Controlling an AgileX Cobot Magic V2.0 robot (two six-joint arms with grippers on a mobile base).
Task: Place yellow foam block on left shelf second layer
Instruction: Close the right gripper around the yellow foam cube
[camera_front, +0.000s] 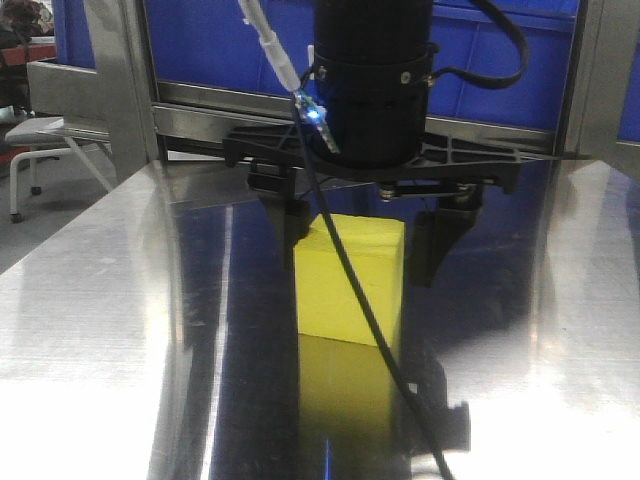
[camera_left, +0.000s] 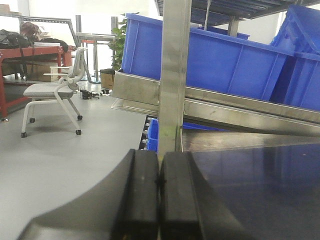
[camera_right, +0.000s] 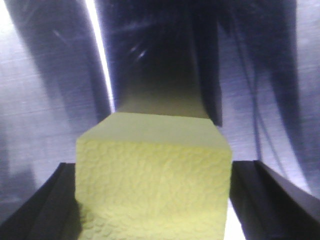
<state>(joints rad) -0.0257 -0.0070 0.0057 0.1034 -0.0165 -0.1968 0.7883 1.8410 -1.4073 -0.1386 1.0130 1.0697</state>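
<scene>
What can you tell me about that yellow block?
The block is a bright yellow cube of matte, finely pitted foam with sharp edges and plain faces. It sits upright on the shiny metal table, which mirrors it. The right tool straddles it, open; a black cable crosses in front.

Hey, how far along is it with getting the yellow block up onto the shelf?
Early. Done: the right gripper straddles the yellow foam block, jaws open. In hand: the grasp; the block sits on the steel table. Left: closing, lifting, placing it on the second layer of the shelf. The left gripper is shut, empty.
</scene>
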